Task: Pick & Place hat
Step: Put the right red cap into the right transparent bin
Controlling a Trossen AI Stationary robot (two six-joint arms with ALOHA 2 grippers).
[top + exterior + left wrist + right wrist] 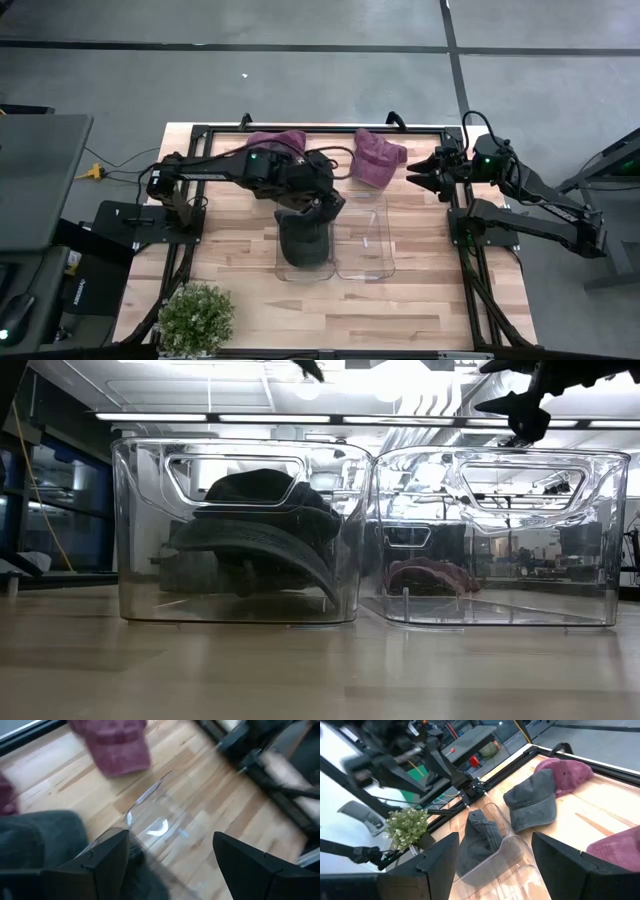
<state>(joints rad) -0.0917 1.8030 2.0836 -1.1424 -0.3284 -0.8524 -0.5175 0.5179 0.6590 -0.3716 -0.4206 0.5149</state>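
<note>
At the centre of the high view a dark charcoal-grey fabric cap (304, 243) lies in the left of two clear, colourless plastic bins (364, 240), on a pale wooden table (240, 260) striped with light plank grain. Toward the upper middle sit two maroon fabric caps, one (378, 157) to the right and one (272, 143) to the left. A small green leafy plant (196, 316) is at the lower left, and both arms are black.

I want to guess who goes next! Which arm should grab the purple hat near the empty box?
Probably the right. Its open right pincer sits just beside the maroon hat, while the left pincer is over the bin holding the dark hat.
</note>
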